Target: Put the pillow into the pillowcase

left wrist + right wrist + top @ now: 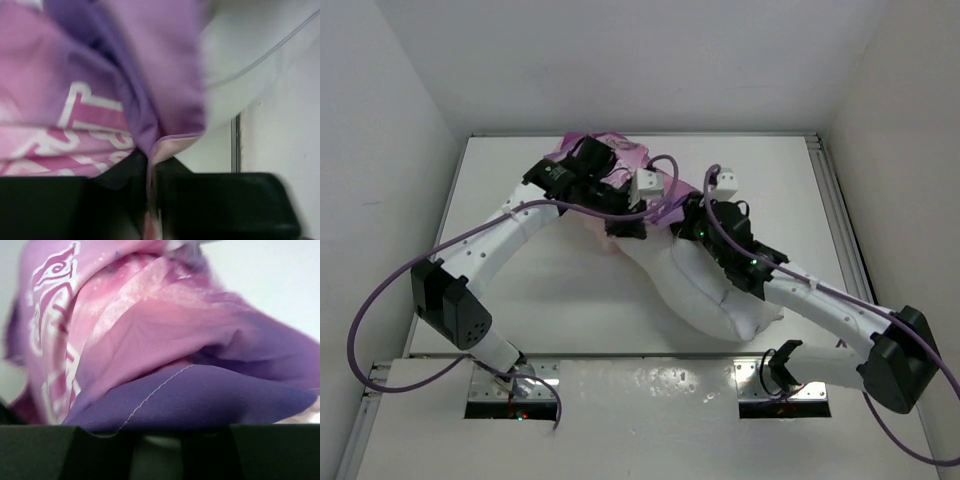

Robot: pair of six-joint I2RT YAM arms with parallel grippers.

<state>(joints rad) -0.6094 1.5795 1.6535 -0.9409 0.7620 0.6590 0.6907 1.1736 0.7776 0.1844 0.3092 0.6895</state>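
Note:
The white pillow [705, 290] lies slanted on the table, its near end towards the right arm's base. Its far end runs under both grippers and the purple-magenta pillowcase [620, 155], which is bunched at the back middle. My left gripper [620, 205] is shut on the pillowcase edge; in the left wrist view the purple fabric [150, 90] with its pale pink inside is pinched between the fingers at my left gripper [150, 172]. My right gripper [682, 218] holds the case's other side; in the right wrist view the stitched purple hem [200, 395] lies across my right gripper [157, 432].
White walls close in the table [520, 300] on the left, back and right. A metal rail [835, 200] runs along the right edge. Purple cables [380, 300] loop off both arms. Two metal mounting plates [510, 395] sit at the near edge.

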